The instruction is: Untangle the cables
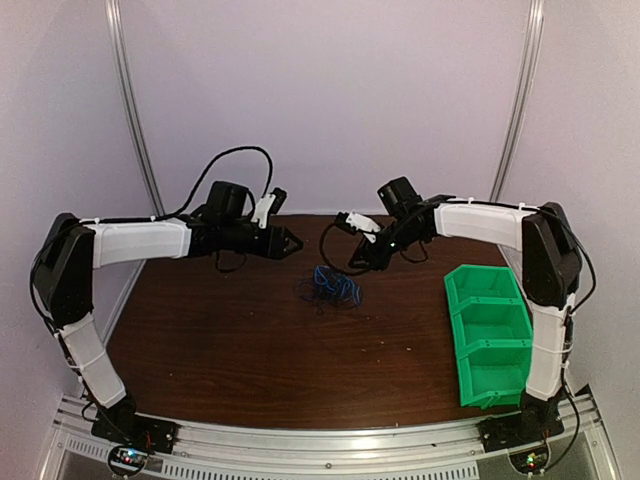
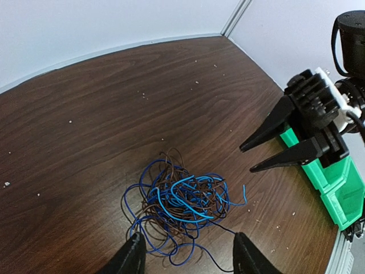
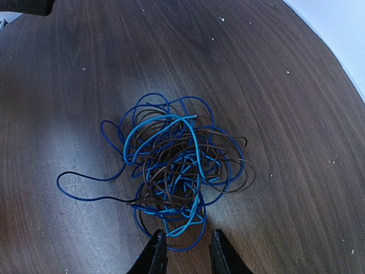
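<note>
With the cables [image 3: 177,171] lying as one blue-and-brown tangle on the counter [image 1: 220,340], and nothing held by the wide-open left gripper [image 2: 188,254] or the half-open right gripper [image 3: 183,251], several strands could be pinched together and the knot tightened.

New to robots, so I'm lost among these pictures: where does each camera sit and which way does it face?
Top external: above and behind the robot, looking down on the table; shows left hand and right hand.
Left wrist: behind the left hand, facing down past its own fingers at the cables; the right hand shows beyond.
Right wrist: behind the right hand, looking down past its own fingers at the cables.
Shared: all see the cables; top and left wrist share the green bins.
</note>
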